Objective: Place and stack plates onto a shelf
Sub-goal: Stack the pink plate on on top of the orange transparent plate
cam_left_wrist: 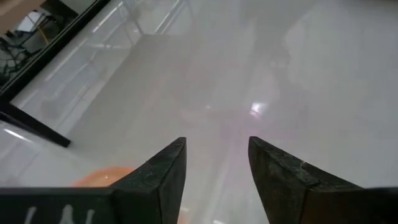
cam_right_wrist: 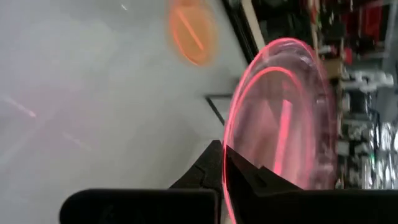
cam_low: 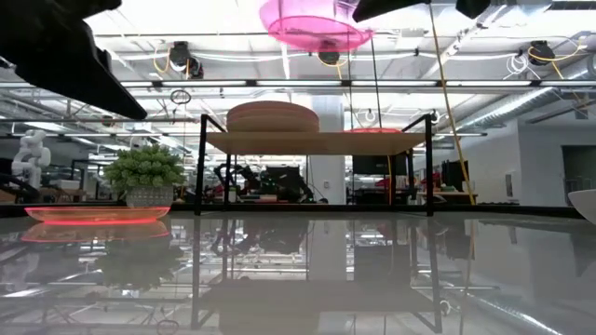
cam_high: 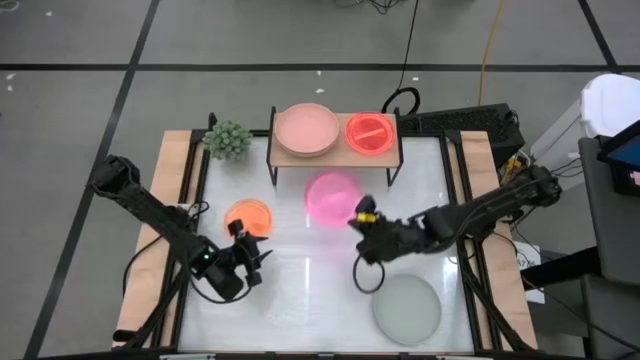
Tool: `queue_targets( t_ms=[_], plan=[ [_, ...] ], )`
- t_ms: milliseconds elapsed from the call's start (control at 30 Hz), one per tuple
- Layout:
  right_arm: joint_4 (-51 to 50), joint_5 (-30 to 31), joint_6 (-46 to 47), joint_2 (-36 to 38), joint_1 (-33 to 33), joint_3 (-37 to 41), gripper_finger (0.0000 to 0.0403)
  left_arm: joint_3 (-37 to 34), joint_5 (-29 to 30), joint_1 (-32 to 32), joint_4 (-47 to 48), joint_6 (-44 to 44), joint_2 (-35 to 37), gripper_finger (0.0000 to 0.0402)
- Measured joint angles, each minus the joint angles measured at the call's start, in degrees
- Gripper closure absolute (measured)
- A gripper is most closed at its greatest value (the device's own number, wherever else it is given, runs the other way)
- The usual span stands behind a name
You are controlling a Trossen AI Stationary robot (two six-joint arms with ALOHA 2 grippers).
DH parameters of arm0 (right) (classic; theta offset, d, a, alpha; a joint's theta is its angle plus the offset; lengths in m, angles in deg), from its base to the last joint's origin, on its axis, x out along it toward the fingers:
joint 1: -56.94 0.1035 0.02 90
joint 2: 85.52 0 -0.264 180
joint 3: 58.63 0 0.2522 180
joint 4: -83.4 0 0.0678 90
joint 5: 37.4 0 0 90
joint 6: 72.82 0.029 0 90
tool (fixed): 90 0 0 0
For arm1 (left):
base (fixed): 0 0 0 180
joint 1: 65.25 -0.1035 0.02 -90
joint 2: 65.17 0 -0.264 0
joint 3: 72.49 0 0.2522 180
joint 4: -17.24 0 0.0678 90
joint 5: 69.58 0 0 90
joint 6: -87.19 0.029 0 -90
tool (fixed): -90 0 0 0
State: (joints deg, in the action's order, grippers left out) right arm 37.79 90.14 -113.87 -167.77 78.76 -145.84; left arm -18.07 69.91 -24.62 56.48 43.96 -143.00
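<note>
Raised well above the tabletop in front of the shelf (cam_high: pixel 335 150), the translucent magenta plate (cam_high: pixel 332 197) is clamped by its rim between the fingers of the right gripper (cam_high: pixel 361 214); in the low view it hangs higher than the shelf board, and in the right wrist view its edge sits pinched between the two dark fingers. On the shelf, a stack of dusty pink plates (cam_high: pixel 306 129) takes the half toward the small potted plant (cam_high: pixel 228 140), and a red-orange translucent plate (cam_high: pixel 370 132) lies on the other half, just beside the stack. An orange translucent plate (cam_high: pixel 248 217) rests flat on the white table (cam_high: pixel 300 290), in front of the shelf on the plant's side. The left gripper (cam_high: pixel 248 262) hovers near that orange plate, farther from the shelf, its fingers parted and holding nothing. A pale grey-green plate (cam_high: pixel 407 308) lies well apart from the shelf, near the table's front edge on the right arm's side.
</note>
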Motion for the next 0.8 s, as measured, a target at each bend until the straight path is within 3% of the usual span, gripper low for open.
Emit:
queue_targets(
  t_ms=[533, 800],
  plan=[
    [-3.8, -0.4, -4.7, 7.3, -17.6, 0.0, 0.0403, 0.0, -4.6, -6.3, -6.0, 14.0, 0.0, 0.0278],
    [-4.9, -10.1, -5.0, 7.3, -26.9, 0.0, 0.0403, 0.0, -7.7, -8.5, -9.3, 18.3, 0.0, 0.0280]
  ],
)
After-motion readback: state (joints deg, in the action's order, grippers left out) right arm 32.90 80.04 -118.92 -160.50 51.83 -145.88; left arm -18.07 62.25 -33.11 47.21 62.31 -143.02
